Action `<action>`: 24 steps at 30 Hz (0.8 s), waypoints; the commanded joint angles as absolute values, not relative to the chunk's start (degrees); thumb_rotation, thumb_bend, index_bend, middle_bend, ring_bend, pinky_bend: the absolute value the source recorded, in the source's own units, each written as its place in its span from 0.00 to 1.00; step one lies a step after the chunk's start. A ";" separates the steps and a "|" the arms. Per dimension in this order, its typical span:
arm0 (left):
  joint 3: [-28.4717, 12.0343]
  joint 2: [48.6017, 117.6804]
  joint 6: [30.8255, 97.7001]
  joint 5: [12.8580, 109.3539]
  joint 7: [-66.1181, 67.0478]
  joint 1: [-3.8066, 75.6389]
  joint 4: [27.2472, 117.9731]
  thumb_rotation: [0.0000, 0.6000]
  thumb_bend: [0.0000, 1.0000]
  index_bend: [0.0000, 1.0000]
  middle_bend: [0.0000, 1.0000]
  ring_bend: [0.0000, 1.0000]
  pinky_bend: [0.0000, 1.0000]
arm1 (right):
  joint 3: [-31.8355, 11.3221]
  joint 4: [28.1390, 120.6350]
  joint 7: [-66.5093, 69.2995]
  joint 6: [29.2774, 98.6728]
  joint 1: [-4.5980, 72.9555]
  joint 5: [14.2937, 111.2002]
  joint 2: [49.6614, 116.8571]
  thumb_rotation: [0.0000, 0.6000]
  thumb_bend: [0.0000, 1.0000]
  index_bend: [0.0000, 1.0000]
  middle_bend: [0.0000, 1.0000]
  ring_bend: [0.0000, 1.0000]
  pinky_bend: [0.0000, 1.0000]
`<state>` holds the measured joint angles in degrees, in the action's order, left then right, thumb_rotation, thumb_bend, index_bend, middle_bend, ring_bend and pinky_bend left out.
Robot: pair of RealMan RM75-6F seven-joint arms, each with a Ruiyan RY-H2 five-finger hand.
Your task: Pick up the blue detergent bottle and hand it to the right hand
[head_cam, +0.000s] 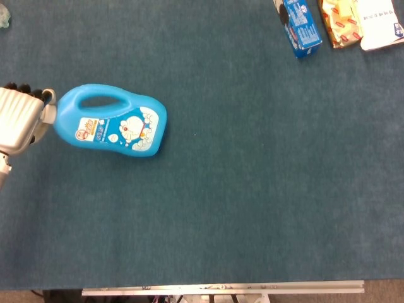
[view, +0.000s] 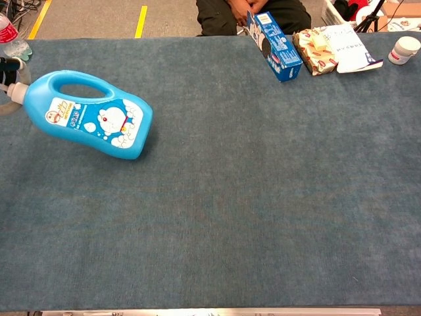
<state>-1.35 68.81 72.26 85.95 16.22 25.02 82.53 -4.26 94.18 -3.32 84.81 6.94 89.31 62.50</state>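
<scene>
The blue detergent bottle (head_cam: pixel 112 120) with a cartoon label lies on its side at the left of the table, its base tilted toward the right. In the chest view the blue detergent bottle (view: pixel 91 114) looks raised off the cloth, neck end to the left. My left hand (head_cam: pixel 19 118) grips the white cap at the neck; only its back and fingertips show at the frame's left edge. A sliver of the left hand (view: pixel 8 71) shows in the chest view. My right hand appears in neither view.
A blue carton (view: pixel 273 46), a snack packet (view: pixel 314 49), a white paper (view: pixel 352 47) and a white jar (view: pixel 404 49) sit at the far right. A water bottle (view: pixel 12 39) stands at the far left corner. A person (view: pixel 250 13) sits behind the table.
</scene>
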 commanded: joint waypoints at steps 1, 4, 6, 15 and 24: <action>-1.13 67.27 74.57 88.79 18.46 24.81 84.37 1.00 0.42 0.58 0.60 0.50 0.57 | -4.43 94.39 -3.09 85.08 7.08 89.54 62.71 1.00 0.15 0.20 0.29 0.29 0.22; -1.19 66.32 75.83 90.46 19.96 24.72 85.94 1.00 0.42 0.58 0.60 0.50 0.57 | -4.45 94.90 -2.75 84.71 7.59 90.12 62.52 1.00 0.15 0.20 0.29 0.29 0.22; -1.24 65.69 76.49 91.37 20.98 24.64 87.13 1.00 0.42 0.57 0.60 0.50 0.57 | -4.44 95.24 -3.13 84.33 8.15 90.89 62.24 1.00 0.15 0.20 0.29 0.29 0.22; -1.82 64.20 78.44 93.85 24.62 24.23 91.12 1.00 0.42 0.57 0.60 0.50 0.58 | -3.80 100.03 1.70 79.07 11.96 93.35 59.97 1.00 0.15 0.20 0.29 0.29 0.22; -2.62 62.53 79.43 96.20 25.94 24.37 94.90 1.00 0.42 0.58 0.60 0.50 0.59 | -3.77 103.92 3.29 75.48 15.71 96.14 58.19 1.00 0.15 0.20 0.29 0.29 0.22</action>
